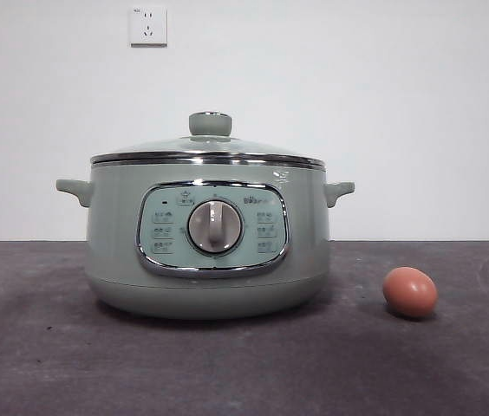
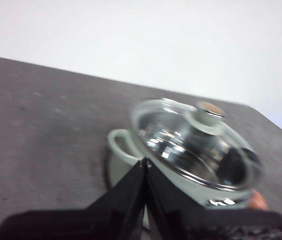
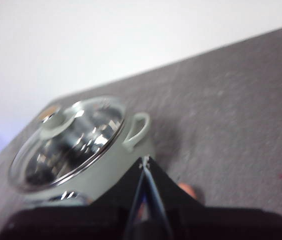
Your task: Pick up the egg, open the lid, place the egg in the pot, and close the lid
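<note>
The sage-green pot (image 1: 207,247) stands on the dark table with its glass lid (image 1: 207,149) seated on top, green knob upward. A brown-orange egg (image 1: 410,291) lies on the table to the pot's right, apart from it. No arm shows in the front view. In the left wrist view my left gripper (image 2: 145,161) is shut with nothing in it, raised over the table short of the pot (image 2: 126,150) and lid (image 2: 196,145); a sliver of egg (image 2: 258,201) peeks out beyond the pot. My right gripper (image 3: 145,159) is likewise shut and bare, with the pot (image 3: 111,175), the lid (image 3: 68,142) and a bit of egg (image 3: 190,191) beneath it.
A white wall with two power sockets (image 1: 147,25) rises behind the table. The dark grey tabletop (image 1: 45,347) stretches bare in front of and to the left of the pot.
</note>
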